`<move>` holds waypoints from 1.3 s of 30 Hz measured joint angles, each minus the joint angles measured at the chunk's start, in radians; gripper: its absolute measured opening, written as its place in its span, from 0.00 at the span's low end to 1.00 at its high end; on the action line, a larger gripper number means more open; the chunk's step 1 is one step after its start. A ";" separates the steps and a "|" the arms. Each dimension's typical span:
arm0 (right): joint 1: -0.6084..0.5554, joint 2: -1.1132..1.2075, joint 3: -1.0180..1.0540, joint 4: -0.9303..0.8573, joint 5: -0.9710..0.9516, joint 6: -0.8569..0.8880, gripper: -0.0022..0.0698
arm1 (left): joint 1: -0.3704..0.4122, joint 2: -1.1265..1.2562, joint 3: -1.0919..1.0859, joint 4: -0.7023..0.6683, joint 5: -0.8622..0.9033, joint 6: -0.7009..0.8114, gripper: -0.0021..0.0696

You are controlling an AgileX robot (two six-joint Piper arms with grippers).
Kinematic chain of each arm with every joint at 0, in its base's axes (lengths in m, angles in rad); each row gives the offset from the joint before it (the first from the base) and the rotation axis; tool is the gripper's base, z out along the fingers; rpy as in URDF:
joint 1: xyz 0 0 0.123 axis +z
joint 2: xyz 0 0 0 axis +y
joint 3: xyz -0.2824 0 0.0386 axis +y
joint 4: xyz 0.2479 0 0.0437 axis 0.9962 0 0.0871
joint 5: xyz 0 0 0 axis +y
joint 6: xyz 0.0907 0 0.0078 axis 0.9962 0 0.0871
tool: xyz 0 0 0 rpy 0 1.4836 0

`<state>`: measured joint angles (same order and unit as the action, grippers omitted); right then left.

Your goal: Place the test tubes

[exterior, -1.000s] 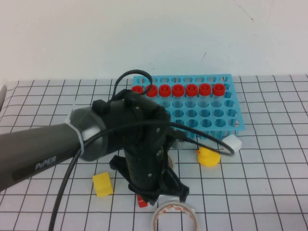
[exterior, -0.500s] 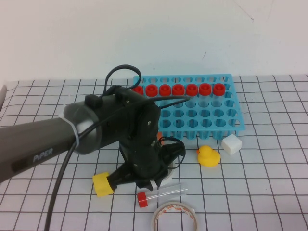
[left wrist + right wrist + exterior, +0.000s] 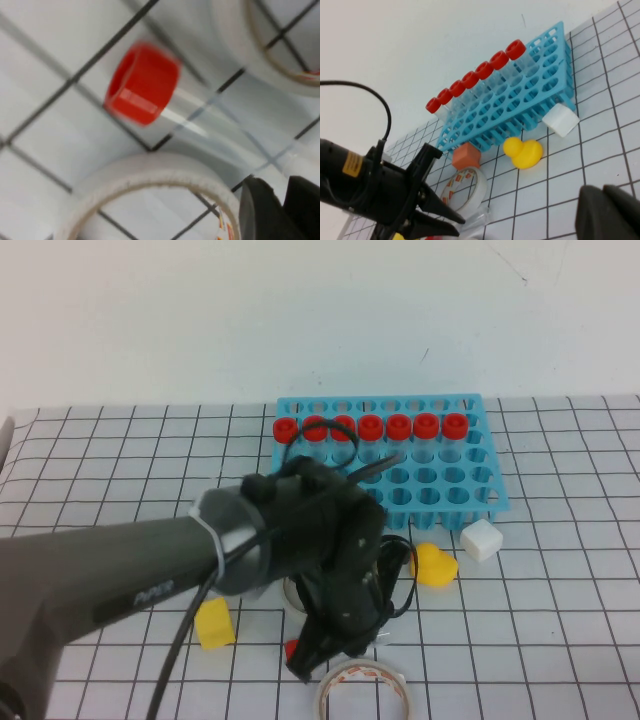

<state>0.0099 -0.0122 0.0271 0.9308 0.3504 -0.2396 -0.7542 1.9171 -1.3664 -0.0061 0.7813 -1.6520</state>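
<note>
At the near middle of the table [image 3: 100, 470], high view: my left gripper [image 3: 318, 658] hangs low over the grid, and its arm hides most of what lies beneath. The red cap of the lying test tube [image 3: 293, 648] shows just beside it at 9 o'clock. A tape roll [image 3: 360, 670] lies at 5 o'clock, a yellow cube [image 3: 213, 623] farther out at 9 o'clock, and a duck [image 3: 435, 565] at 2 o'clock. At 12 to 1 o'clock the blue rack [image 3: 470, 475] holds seven capped tubes [image 3: 371, 427] upright in its far row. Its other holes look empty.

Left wrist view: the test tube [image 3: 200, 122] lies flat on the table between the tape roll and a second roll [image 3: 235, 47]. Whether the left gripper is spread or pressed together I cannot tell. Nothing here shows it pinching the tube.

Right wrist view: my right gripper [image 3: 603, 200] is pressed together on nothing, well apart from the rack. The tube's clear body lies at the tip of the left gripper.

Progress, as I judge it: seven tubes are placed. This one has yet to be grasped, lifted and set upright in a free hole.
</note>
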 joint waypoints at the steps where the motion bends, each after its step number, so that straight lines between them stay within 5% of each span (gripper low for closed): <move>1: 0.000 0.000 0.000 0.000 -0.003 0.000 0.03 | -0.005 0.001 0.000 0.006 0.000 -0.044 0.16; 9: 0.000 0.000 0.000 0.000 -0.009 0.000 0.03 | -0.020 0.002 0.000 0.108 0.100 -0.343 0.16; 17: 0.000 0.000 0.000 0.000 -0.009 0.000 0.03 | -0.020 0.002 0.000 0.196 0.116 -0.462 0.16; 34: 0.000 0.000 0.000 -0.002 -0.011 -0.020 0.03 | -0.020 0.002 0.000 0.211 -0.084 -0.291 0.17; 39: 0.000 0.000 0.000 -0.002 -0.011 -0.020 0.03 | -0.020 0.002 0.000 0.202 -0.127 -0.272 0.42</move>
<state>0.0099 -0.0122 0.0271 0.9287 0.3396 -0.2595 -0.7746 1.9195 -1.3664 0.1956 0.6547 -1.9237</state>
